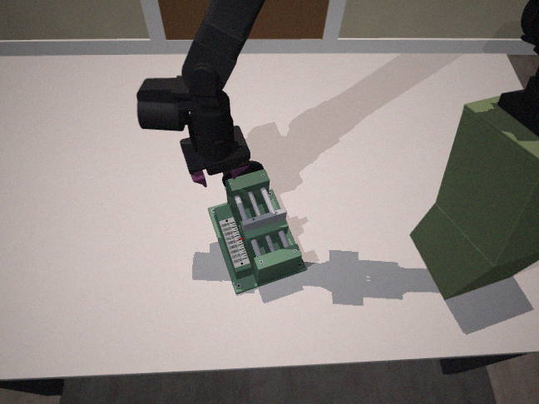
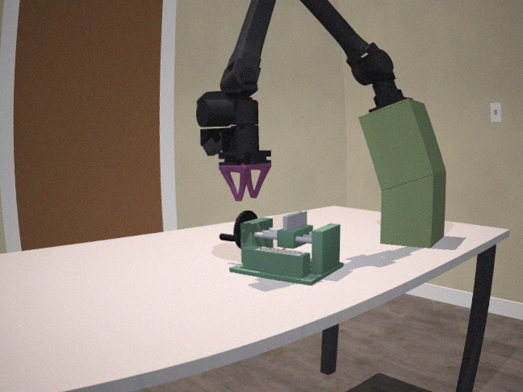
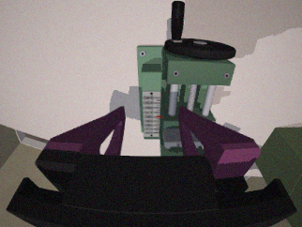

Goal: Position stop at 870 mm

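Note:
A green stop fixture (image 1: pixel 256 234) stands on the white table, with grey rods, a grey sliding stop (image 1: pixel 264 218) near the middle and a white scale strip with a red pointer (image 1: pixel 239 238) on its left side. Its black handwheel (image 2: pixel 244 220) with a crank handle (image 2: pixel 226 237) sits at the far end; in the wrist view the wheel (image 3: pixel 200 48) and handle (image 3: pixel 178 20) show at the top. My gripper (image 2: pixel 245 194) with purple fingers hangs open and empty well above the handwheel, touching nothing. In the wrist view the gripper (image 3: pixel 152 131) frames the fixture (image 3: pixel 181 97).
The arm's large green base block (image 1: pixel 483 199) stands at the right side of the table, also seen in the side view (image 2: pixel 407 173). The table's front edge runs close below the fixture.

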### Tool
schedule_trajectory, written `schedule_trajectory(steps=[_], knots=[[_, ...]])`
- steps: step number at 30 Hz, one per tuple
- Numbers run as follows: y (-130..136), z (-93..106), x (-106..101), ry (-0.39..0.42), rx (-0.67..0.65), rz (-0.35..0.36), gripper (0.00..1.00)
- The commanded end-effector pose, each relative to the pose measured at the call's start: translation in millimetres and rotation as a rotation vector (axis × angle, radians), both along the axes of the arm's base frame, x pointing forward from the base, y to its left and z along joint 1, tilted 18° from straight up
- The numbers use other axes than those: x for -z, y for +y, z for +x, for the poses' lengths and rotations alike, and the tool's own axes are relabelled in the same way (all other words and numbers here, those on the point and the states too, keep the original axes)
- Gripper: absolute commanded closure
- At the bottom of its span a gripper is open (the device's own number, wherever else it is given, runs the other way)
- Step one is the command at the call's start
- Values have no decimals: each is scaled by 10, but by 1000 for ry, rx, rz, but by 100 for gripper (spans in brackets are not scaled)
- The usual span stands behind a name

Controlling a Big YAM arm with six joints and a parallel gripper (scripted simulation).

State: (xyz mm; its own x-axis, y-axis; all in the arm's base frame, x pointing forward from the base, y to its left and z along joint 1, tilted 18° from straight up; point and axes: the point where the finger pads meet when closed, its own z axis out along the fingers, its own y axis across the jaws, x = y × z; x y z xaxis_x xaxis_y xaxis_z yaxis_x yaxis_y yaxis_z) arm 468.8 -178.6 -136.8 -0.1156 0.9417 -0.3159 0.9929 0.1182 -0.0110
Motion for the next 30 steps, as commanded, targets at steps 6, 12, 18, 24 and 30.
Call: schedule_trajectory(steps=[6, 12, 18, 24, 30], knots=[[-127, 108, -105, -31, 0, -11, 47], [-562, 70, -368, -47, -1, -18, 47], [-1027, -29, -540, -49, -1, -24, 47], [-779, -200, -235, 19, -30, 9, 47], [-981, -160, -259, -14, 0, -10, 47]])
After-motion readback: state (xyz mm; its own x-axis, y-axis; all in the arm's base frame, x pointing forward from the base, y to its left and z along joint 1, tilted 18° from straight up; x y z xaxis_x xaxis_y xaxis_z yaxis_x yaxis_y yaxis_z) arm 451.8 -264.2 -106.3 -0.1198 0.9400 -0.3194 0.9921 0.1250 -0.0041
